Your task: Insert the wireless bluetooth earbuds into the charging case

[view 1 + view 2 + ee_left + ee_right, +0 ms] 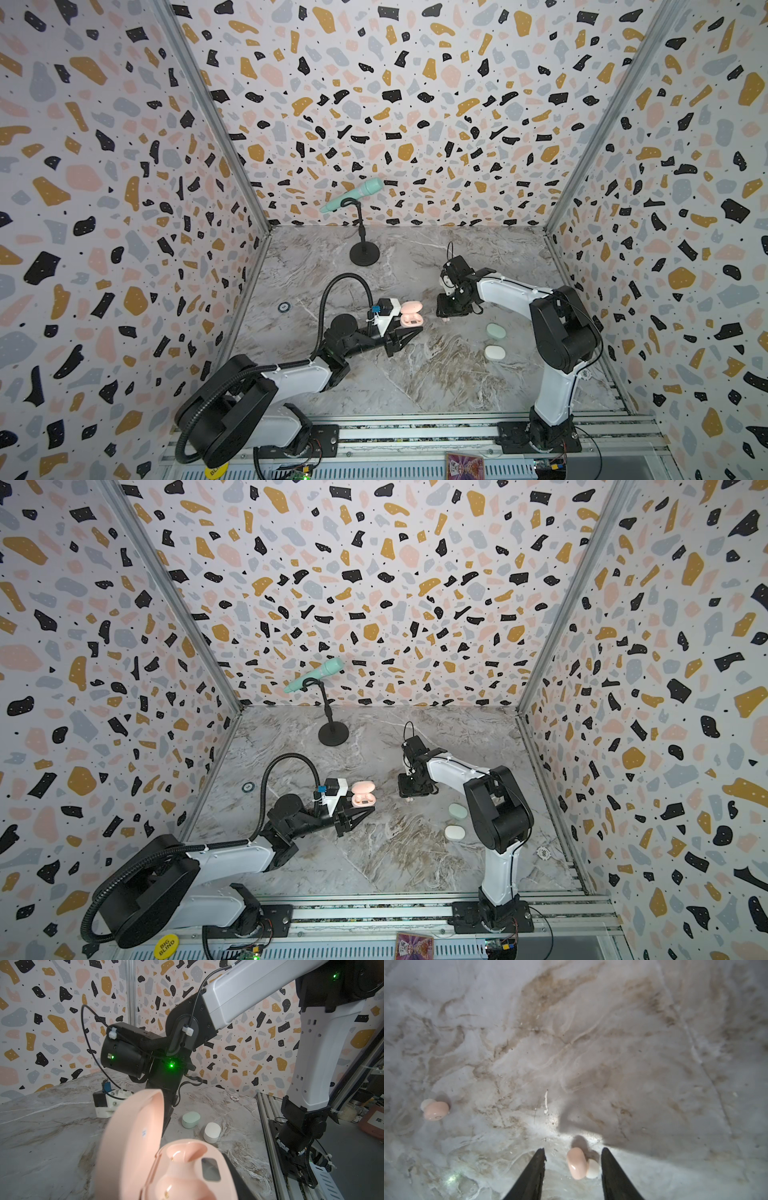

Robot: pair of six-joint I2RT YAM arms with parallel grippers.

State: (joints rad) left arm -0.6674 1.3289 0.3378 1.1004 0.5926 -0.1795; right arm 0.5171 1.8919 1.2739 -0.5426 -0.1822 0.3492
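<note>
While the left gripper [409, 333] clamps the open pink charging case [411, 316], the right gripper [573, 1149], jaws parted and empty, straddles a pink earbud [576, 1163] on the table [591, 1043] (white tip toward one finger, neither touching), its long axis along the fingers.

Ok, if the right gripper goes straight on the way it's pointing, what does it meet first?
Probably the marble tabletop, with the pink earbud lying between the open fingers of the right gripper. The earbud sits off-centre, so one finger might touch it first. Depth is unclear.
</note>
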